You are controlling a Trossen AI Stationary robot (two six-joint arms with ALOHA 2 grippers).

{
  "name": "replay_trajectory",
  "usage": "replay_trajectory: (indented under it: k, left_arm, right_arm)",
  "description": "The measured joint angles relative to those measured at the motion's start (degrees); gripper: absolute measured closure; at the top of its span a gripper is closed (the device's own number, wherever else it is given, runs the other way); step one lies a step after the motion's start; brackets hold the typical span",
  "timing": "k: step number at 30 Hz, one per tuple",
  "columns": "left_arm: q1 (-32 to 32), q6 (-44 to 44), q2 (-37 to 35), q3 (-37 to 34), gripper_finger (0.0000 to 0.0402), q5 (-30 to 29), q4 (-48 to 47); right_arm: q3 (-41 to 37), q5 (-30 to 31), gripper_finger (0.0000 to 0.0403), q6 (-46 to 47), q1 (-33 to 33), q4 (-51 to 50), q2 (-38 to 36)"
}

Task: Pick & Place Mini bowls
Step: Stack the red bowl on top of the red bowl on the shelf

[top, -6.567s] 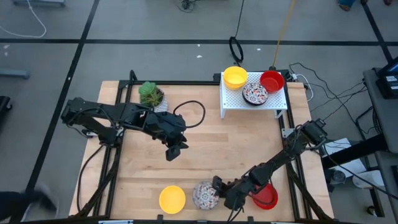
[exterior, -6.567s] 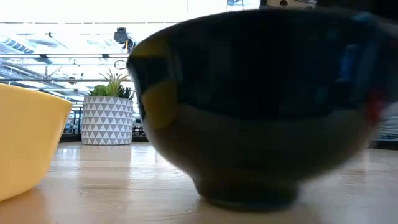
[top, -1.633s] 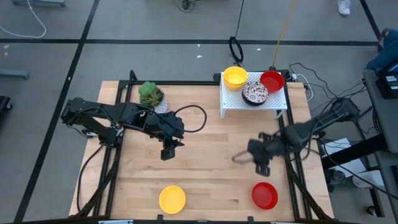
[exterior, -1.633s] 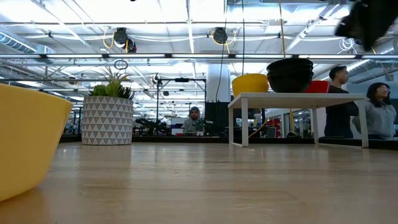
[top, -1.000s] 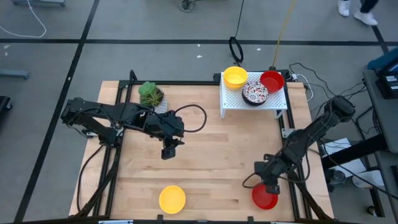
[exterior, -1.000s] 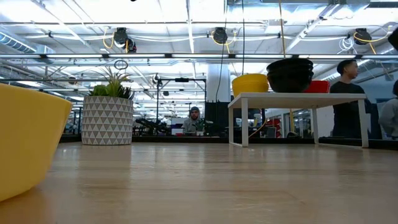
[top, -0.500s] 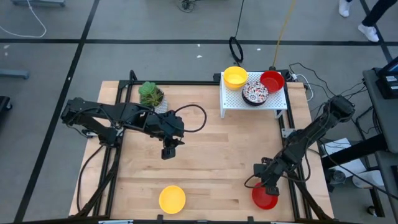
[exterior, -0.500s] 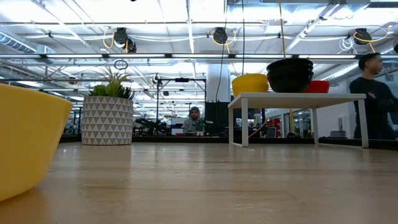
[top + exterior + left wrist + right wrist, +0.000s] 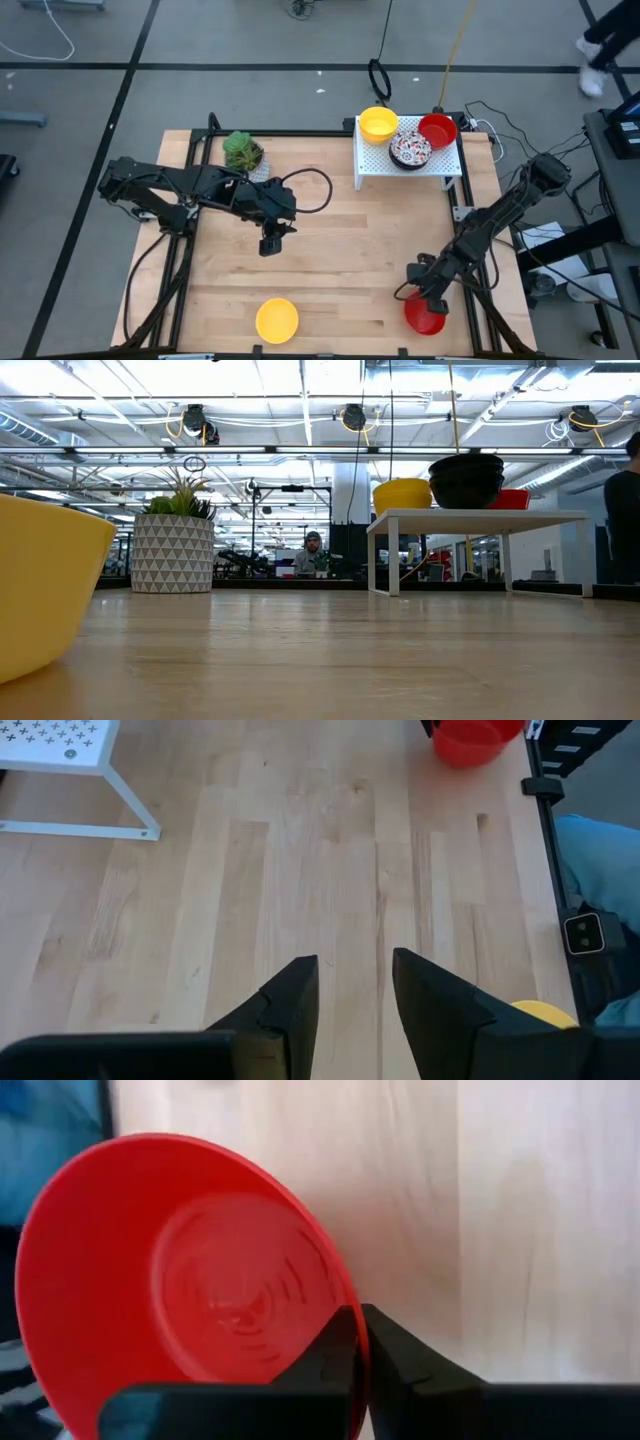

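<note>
A red mini bowl [image 9: 425, 318] sits near the table's front right corner, with my right gripper [image 9: 428, 299] shut on its rim. A yellow mini bowl [image 9: 277, 320] stands at the front edge, left of centre. Three more mini bowls, yellow [image 9: 378, 123], patterned [image 9: 410, 150] and red [image 9: 437, 129], rest on a white rack [image 9: 400, 168] at the far right. My left gripper [image 9: 270, 245] hangs open over the middle of the table, holding nothing. My right gripper pinches the red bowl's rim [image 9: 350, 1315] on the bowl's far side. One finger [image 9: 328, 1352] is inside the bowl and the other [image 9: 402, 1362] outside against the wall. The fingers slant down from the far side. The bowl stands upright on the table.
A potted green plant [image 9: 243, 152] stands at the far left of the table. A black cable loop [image 9: 305, 190] lies by the left arm. Bare wood stretches between the rack and the front bowls. The table's right edge frame [image 9: 470, 290] runs close beside the red bowl.
My right gripper has moved across to the red bowl at the front right. The bowl has just begun to move with the gripper. My left arm has kept still.
</note>
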Motion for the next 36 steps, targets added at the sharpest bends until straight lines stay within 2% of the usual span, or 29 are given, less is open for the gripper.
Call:
replay_trajectory:
  k: [6, 11, 21, 26, 32, 36]
  left_arm:
    - [0.0, 0.06, 0.0, 0.0, 0.027, -0.02, 0.0]
    - [0.0, 0.37, -0.01, 0.0, 0.027, -0.02, 0.02]
    - [-0.01, 0.37, -0.02, 0.0, 0.027, -0.07, 0.02]
    - [0.0, 0.37, -0.02, -0.02, 0.027, -0.07, 0.0]
    - [0.0, 1.1, -0.02, -0.02, 0.027, -0.19, 0.0]
    - [0.0, 1.33, -0.02, 0.0, 0.027, -2.31, 0.0]
  right_arm:
    - [0.0, 7.52, 0.0402, -7.88, -2.77, 7.63, -3.5]
    - [0.0, 15.06, 0.0402, -16.98, -8.81, 13.2, -9.31]
    - [0.0, 15.66, 0.0402, -27.83, -27.46, 15.08, -21.43]
    - [2.4, 15.54, 0.0402, -33.02, -35.49, 12.23, -25.11]
    - [10.3, 15.67, 0.0403, -40.63, -43.17, 4.63, -25.92]
    - [16.22, 20.4, 0.0403, -40.55, -49.06, -1.78, -25.85]
